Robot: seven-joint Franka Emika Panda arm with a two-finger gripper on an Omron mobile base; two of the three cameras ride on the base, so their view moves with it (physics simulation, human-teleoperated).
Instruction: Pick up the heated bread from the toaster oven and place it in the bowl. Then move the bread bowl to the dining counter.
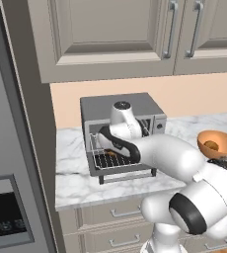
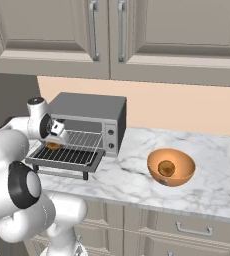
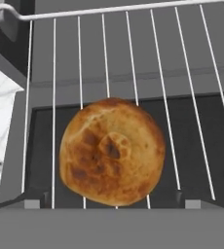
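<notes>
The grey toaster oven (image 1: 135,106) (image 2: 89,107) stands on the marble counter with its front door dropped open and its wire rack (image 3: 192,73) pulled out. The round golden-brown heated bread (image 3: 112,151) (image 2: 53,146) lies flat on that rack. My gripper (image 3: 113,203) (image 2: 55,139) hangs just above the bread and is open, with one fingertip on each side of it and neither touching it. The orange-tan bowl (image 2: 179,161) (image 1: 224,141) sits on the counter to the right of the oven, and a small brown round item (image 2: 166,168) lies in it.
Beige upper cabinets (image 2: 107,35) hang over the counter. The marble counter (image 2: 127,175) sits on beige drawers. A tall grey appliance with a dark panel (image 1: 7,212) stands at the left. My arm's forearm (image 1: 174,158) reaches across the oven's front.
</notes>
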